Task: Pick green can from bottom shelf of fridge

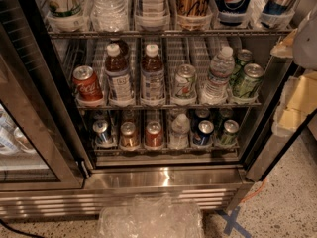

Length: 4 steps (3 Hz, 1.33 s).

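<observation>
The fridge (pixel 163 180) stands with its door swung out to the right. The green can (pixel 229 132), dark green with a silver top, stands upright at the right end of the bottom shelf (pixel 166 148), in the front of its lane. A dark-blue can (pixel 203 132) stands just left of it. My gripper (pixel 294 102) shows as pale, blurred shapes at the right edge of the camera view, outside the fridge, to the right of and above the green can and apart from it.
The bottom shelf also holds a water bottle (pixel 180 131), a red can (pixel 154 134), a bronze can (pixel 130 134) and a blue-silver can (pixel 102 132). The rack above holds bottles, a red cola can (pixel 87 85) and pale mottled green cans (pixel 247 81). Crumpled clear plastic (pixel 151 217) lies on the floor in front.
</observation>
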Each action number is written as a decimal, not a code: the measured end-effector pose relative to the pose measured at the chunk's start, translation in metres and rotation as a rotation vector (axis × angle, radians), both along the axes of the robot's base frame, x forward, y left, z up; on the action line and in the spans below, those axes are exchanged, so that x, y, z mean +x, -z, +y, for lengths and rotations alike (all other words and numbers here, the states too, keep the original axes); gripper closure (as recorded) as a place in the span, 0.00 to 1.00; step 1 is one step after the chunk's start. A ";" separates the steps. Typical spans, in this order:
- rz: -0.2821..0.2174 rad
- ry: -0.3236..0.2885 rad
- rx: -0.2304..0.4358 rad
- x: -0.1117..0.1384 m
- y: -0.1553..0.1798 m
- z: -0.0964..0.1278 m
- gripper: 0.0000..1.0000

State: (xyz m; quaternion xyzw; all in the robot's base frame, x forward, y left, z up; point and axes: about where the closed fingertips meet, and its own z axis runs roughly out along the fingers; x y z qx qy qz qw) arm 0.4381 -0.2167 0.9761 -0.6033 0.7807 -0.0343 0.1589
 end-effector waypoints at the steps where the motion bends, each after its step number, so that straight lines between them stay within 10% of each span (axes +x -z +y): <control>1: 0.000 0.000 0.000 0.000 0.000 0.000 0.00; 4: 0.030 0.094 0.119 0.021 0.001 -0.026 0.00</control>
